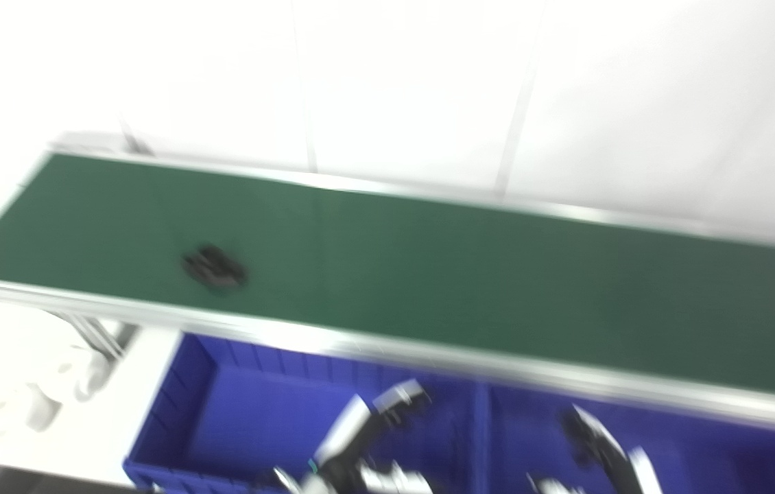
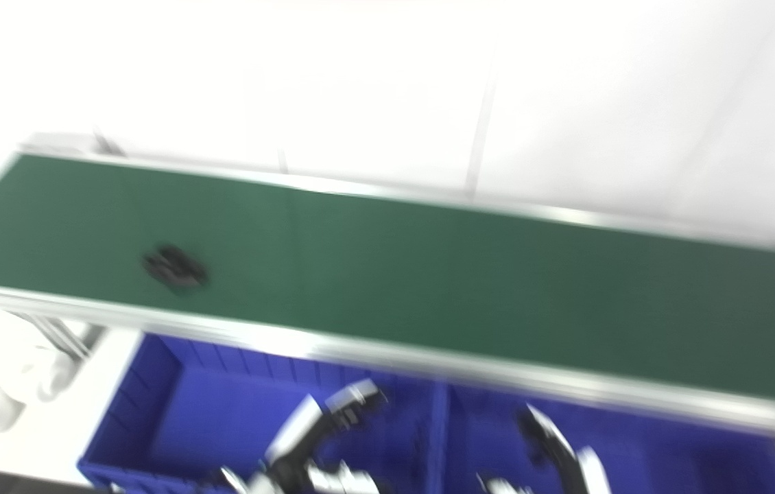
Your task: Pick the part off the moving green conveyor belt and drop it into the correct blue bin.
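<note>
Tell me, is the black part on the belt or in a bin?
On the belt: the black part lies on the green conveyor belt, untouched.

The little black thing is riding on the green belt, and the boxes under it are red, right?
Not quite. The little black part does sit on the green conveyor belt, but the bins below its near edge are blue, not red. The left eye view shows this clearly, blurry as it is.

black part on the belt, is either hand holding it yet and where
Nothing is held. The black part lies alone on the green belt; left hand and right hand hang over the blue bins.
</note>
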Tool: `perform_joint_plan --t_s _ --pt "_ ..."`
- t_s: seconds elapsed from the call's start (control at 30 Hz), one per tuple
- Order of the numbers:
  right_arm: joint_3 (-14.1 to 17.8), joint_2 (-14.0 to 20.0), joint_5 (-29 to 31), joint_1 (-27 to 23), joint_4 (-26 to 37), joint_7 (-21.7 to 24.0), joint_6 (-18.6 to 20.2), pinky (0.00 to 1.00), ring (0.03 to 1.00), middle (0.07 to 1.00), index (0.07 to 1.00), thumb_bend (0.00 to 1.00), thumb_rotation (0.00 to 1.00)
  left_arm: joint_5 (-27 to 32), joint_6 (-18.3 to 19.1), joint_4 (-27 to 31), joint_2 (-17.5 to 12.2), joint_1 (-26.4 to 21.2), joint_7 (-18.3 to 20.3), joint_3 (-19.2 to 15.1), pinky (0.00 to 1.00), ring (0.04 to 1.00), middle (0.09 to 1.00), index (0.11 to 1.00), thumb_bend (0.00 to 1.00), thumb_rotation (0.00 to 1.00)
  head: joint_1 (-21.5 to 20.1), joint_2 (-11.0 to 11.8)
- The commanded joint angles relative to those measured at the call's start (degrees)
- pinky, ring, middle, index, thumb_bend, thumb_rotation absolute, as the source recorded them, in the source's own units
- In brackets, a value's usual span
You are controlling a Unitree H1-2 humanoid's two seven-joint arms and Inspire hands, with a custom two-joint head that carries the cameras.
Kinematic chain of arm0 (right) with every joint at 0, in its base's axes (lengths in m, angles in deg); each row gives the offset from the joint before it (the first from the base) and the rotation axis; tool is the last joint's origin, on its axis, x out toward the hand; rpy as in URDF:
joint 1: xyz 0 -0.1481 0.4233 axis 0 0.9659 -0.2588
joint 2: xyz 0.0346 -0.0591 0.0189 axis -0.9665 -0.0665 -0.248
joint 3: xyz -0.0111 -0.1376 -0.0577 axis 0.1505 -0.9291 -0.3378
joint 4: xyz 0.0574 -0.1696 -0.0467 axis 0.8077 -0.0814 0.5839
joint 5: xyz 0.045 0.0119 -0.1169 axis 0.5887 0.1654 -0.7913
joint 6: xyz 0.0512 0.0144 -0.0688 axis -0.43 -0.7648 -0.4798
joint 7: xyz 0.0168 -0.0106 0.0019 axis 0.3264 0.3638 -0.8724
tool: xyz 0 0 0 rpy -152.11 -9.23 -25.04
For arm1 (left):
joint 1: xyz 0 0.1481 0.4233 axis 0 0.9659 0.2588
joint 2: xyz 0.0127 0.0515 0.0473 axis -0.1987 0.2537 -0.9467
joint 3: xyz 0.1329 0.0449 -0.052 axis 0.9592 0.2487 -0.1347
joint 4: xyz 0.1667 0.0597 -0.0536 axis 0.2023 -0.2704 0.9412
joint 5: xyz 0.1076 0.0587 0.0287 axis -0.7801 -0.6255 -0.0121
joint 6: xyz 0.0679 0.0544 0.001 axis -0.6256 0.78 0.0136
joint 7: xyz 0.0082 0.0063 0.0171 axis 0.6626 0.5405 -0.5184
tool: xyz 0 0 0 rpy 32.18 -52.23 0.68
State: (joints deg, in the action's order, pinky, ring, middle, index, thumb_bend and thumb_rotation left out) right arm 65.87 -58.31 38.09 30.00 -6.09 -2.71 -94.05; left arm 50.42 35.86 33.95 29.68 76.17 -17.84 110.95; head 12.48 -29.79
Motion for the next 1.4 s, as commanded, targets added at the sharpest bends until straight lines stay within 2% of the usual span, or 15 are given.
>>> perform_joint_plan --t_s 0.0,0.17,0.37,0.43,0.47,0.57,0.73,0.77,0.8,0.83,1.0,1.07,1.17,1.27,1.37 --pt "0.1 0.1 0.2 -0.4 0.7 -1.2 -3.1 0.80 0.840 0.845 0.855 0.58 0.21 -0.6 -3.2 -0.5 1.1 -2.1 -1.8 0.3 0.77 0.846 0.879 0.879 0.75 0.29 -0.1 0.6" --pt "-0.1 -0.2 0.3 -0.5 0.5 -1.3 -3.1 0.81 0.840 0.845 0.857 0.56 0.11 -1.1 -4.4 -2.4 1.1 -2.9 -3.1 0.6 0.78 0.844 0.877 0.885 0.75 0.30 -0.9 0.9" --pt "-0.2 -0.7 -0.1 -0.6 0.5 -2.0 -3.0 0.78 0.831 0.833 0.846 0.57 0.13 -1.0 -4.6 -3.5 0.6 -3.5 -4.3 1.5 0.78 0.844 0.875 0.887 0.75 0.32 -2.7 1.1" --pt "-0.8 -0.5 0.3 -0.9 0.2 -3.2 -3.3 0.76 0.816 0.821 0.831 0.59 0.19 -1.1 -4.6 -3.6 0.5 -3.5 -4.3 1.7 0.79 0.850 0.880 0.890 0.75 0.33 -2.9 1.2" --pt "-1.1 -0.4 1.8 -0.9 0.2 -3.2 -3.4 0.76 0.814 0.816 0.825 0.60 0.23 -1.0 -4.6 -3.7 0.5 -3.6 -4.3 1.8 0.79 0.853 0.882 0.892 0.75 0.33 -2.9 1.3" --pt "-1.7 0.0 6.9 -0.8 0.9 -2.3 -3.4 0.79 0.829 0.824 0.833 0.60 0.23 -0.8 -4.6 -4.1 0.4 -3.8 -4.4 2.0 0.80 0.860 0.887 0.893 0.75 0.34 -2.9 1.3" --pt "-1.6 -0.3 12.8 0.3 6.6 -0.5 -3.4 0.79 0.818 0.823 0.833 0.60 0.23 -0.6 -4.7 -4.6 0.2 -4.1 -4.9 2.6 0.79 0.854 0.884 0.890 0.75 0.33 -4.8 1.2" --pt "-2.3 0.6 10.9 0.2 9.1 -1.5 -3.4 0.76 0.803 0.814 0.814 0.65 0.30 -0.6 -4.7 -4.6 0.2 -4.1 -4.8 2.5 0.79 0.854 0.884 0.891 0.75 0.33 -6.5 1.1" --pt "-2.7 1.3 9.5 0.1 10.9 -2.3 -3.4 0.73 0.790 0.806 0.807 0.66 0.34 -0.6 -4.7 -4.6 0.1 -4.1 -4.8 2.5 0.79 0.855 0.885 0.892 0.74 0.32 -6.5 1.1" --pt "-2.6 1.8 9.0 -0.2 13.7 -2.0 -3.4 0.71 0.786 0.801 0.799 0.68 0.35 -0.3 -4.7 -4.5 0.0 -4.1 -4.6 2.4 0.79 0.855 0.887 0.893 0.74 0.32 -9.2 0.6" --pt "-0.9 3.3 5.8 -2.2 24.3 -0.4 -3.2 0.68 0.757 0.764 0.778 0.72 0.36 -0.1 -4.6 -3.8 -0.4 -4.0 -4.0 2.0 0.80 0.861 0.891 0.897 0.72 0.31 -13.4 0.0" --pt "0.2 3.7 3.7 -3.9 29.9 1.2 0.2 0.67 0.740 0.753 0.770 0.73 0.36 0.0 -4.6 -3.5 -0.8 -4.2 -3.8 1.8 0.80 0.861 0.892 0.898 0.72 0.31 -16.6 -1.2" --pt "1.0 4.7 2.6 -6.8 35.0 4.3 4.9 0.65 0.717 0.746 0.766 0.71 0.28 0.0 -4.4 -3.0 -1.3 -4.5 -3.1 1.5 0.81 0.868 0.898 0.905 0.70 0.31 -19.0 -1.6" --pt "1.6 5.2 2.0 -9.4 37.5 7.3 9.8 0.64 0.711 0.742 0.765 0.73 0.25 -0.3 -3.9 -2.2 -1.7 -4.5 -2.8 1.1 0.80 0.868 0.900 0.901 0.70 0.31 -21.6 -2.3" --pt "1.4 5.9 0.3 -12.6 38.8 10.5 15.2 0.66 0.723 0.754 0.774 0.73 0.28 -0.8 -3.3 -1.1 -2.0 -4.4 -2.8 0.8 0.79 0.860 0.889 0.889 0.71 0.30 -22.6 -2.9"
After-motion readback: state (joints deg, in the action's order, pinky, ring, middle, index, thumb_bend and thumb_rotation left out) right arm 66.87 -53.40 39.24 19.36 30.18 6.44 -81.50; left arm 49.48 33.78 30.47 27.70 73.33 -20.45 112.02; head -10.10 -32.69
